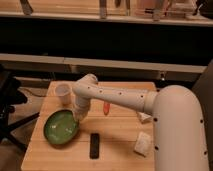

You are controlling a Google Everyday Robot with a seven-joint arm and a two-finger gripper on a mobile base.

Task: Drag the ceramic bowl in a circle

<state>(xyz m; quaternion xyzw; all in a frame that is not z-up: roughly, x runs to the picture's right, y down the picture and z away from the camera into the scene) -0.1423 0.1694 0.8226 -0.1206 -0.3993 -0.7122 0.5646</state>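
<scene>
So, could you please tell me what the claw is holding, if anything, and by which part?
It cannot be told: the claw sits at the rim of the wide glossy green ceramic bowl, but no actual grip is visible.

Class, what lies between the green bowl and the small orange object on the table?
In the camera view, the gripper, down at the ceramic bowl's rim, stands between it and the orange object.
</scene>
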